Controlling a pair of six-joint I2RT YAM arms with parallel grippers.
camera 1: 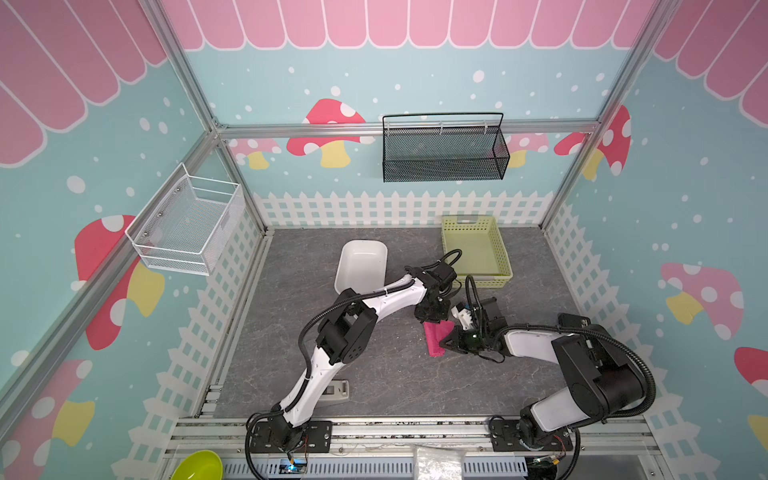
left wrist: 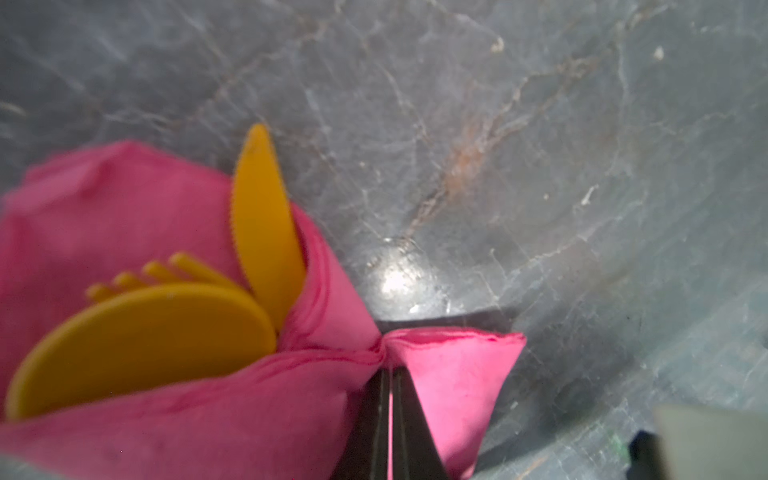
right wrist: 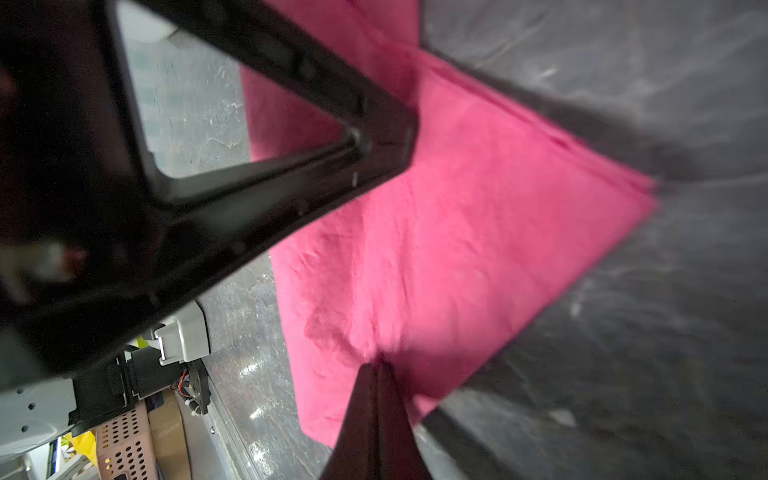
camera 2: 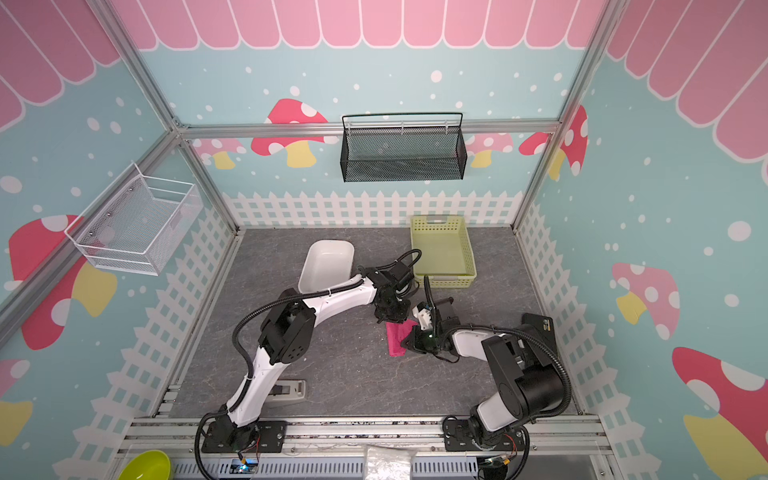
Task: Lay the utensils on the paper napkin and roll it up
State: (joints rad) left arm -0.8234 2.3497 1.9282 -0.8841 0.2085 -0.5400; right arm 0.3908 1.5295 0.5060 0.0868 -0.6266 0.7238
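You have both top views set high above the front edge of the counter (camera 1: 374, 374), side by side, looking down and inward over all of it. Your left wrist view sits very close to the napkin (left wrist: 208, 415), facing the counter; your right wrist view shares that napkin (right wrist: 457, 228), equally close.

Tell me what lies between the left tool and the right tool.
Only the paper napkin: in a top view, pink paper fills the gap between the left tool and the right tool, each touching it.
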